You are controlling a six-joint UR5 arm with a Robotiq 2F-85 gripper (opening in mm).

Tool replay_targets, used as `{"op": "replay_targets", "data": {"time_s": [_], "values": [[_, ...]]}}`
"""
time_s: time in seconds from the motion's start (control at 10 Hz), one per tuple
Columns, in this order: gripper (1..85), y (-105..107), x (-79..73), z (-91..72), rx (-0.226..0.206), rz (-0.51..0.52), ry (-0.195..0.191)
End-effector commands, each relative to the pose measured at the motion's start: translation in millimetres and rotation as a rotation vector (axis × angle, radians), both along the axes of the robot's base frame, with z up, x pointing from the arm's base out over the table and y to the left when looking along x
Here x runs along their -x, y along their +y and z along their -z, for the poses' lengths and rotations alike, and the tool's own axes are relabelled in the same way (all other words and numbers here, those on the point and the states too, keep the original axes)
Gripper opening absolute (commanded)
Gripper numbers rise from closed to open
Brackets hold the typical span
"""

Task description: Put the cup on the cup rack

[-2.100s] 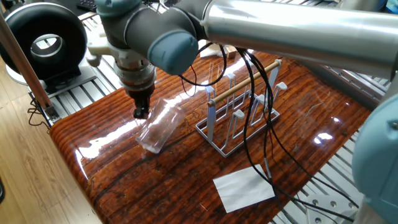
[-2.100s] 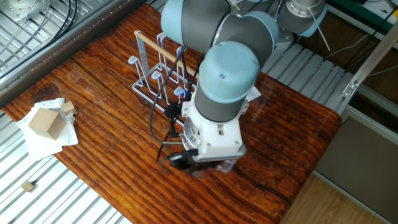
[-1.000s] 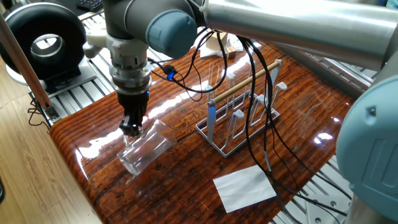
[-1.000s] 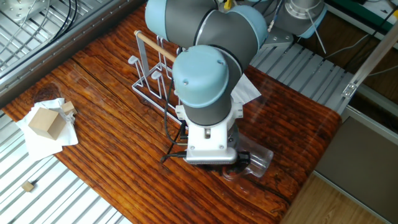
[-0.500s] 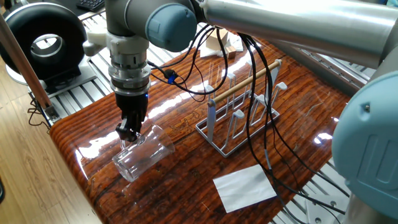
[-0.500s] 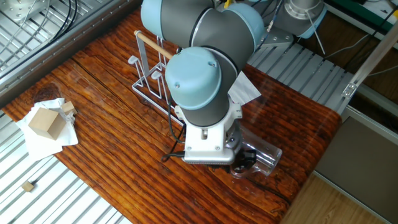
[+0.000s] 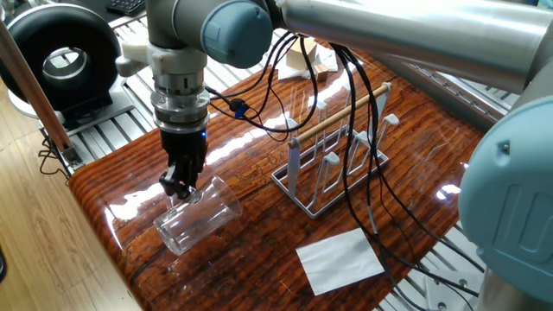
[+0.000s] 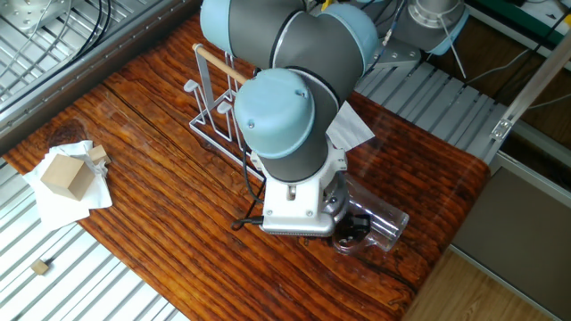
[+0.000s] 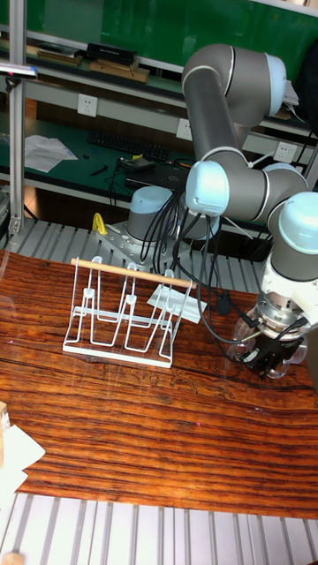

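Note:
The clear glass cup (image 7: pixel 199 218) lies on its side, low over the wooden table (image 7: pixel 259 250) near its left corner. My gripper (image 7: pixel 179 185) points down at a slight tilt with its fingers shut on the cup's rim wall. Whether the cup touches the table I cannot tell. In the other fixed view the cup (image 8: pixel 385 226) sticks out to the right of the gripper (image 8: pixel 352 230); the wrist hides the rest. The tall view shows the gripper (image 9: pixel 268 360) at the table's right end. The pale wire cup rack (image 7: pixel 333 164) (image 8: pixel 217 100) (image 9: pixel 124 311), with its wooden top rod, stands apart with nothing on its pegs.
A white sheet (image 7: pixel 340 259) lies near the table's front edge. A wooden block (image 8: pixel 67 175) sits on paper beyond the far end. A black round device (image 7: pixel 60 52) stands off the table at left. Black cables (image 7: pixel 363 173) hang over the rack.
The gripper swung left toward the table corner, carrying the cup with it; the cup turned so its open end faces the back right. Only a slight shift in the last half second.

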State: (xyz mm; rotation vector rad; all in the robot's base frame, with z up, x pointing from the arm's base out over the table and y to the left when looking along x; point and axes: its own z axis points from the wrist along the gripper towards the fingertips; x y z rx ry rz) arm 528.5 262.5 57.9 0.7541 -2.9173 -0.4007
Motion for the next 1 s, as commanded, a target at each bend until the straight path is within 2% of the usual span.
{"op": "replay_targets", "data": {"time_s": [0.0, 0.2, 0.3, 0.4, 0.9], "values": [[1.0, -3.7, -14.1, 1.2, 0.016, 0.036, -0.045], [1.0, -7.7, -30.8, 3.4, 0.032, 0.046, -0.109], [1.0, -10.0, -34.8, 4.0, 0.041, 0.047, -0.125], [1.0, -12.0, -36.8, 4.4, 0.049, 0.048, -0.132], [1.0, -6.1, -35.6, 3.2, 0.026, 0.055, -0.126]]}}
